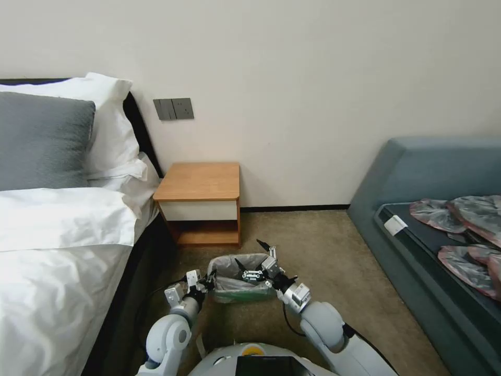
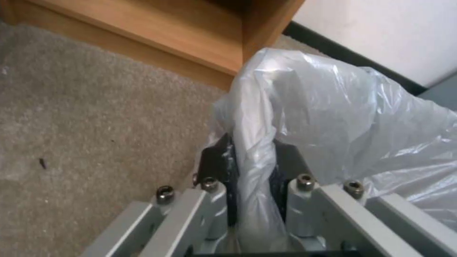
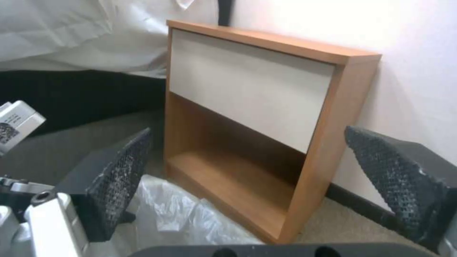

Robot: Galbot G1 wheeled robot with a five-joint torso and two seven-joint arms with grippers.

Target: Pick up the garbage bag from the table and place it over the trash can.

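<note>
Head cam looks down from high up across the carpet toward the wall. Both wrist cams sit low, close up, sharing the nightstand [image 1: 201, 201] [image 2: 200, 43] [image 3: 266, 121].

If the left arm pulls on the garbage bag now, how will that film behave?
Probably floppy: the garbage bag is thin, wrinkled film, bunched into a rope where the left end effector pinches it. It likely weighs almost nothing, so it should follow the pull. It may stretch or slip rather than drag the trash can. The right end effector is open above it.

Bed [image 1: 57, 250] left; sofa [image 1: 417, 177] right; wall switch [image 1: 174, 108].
</note>
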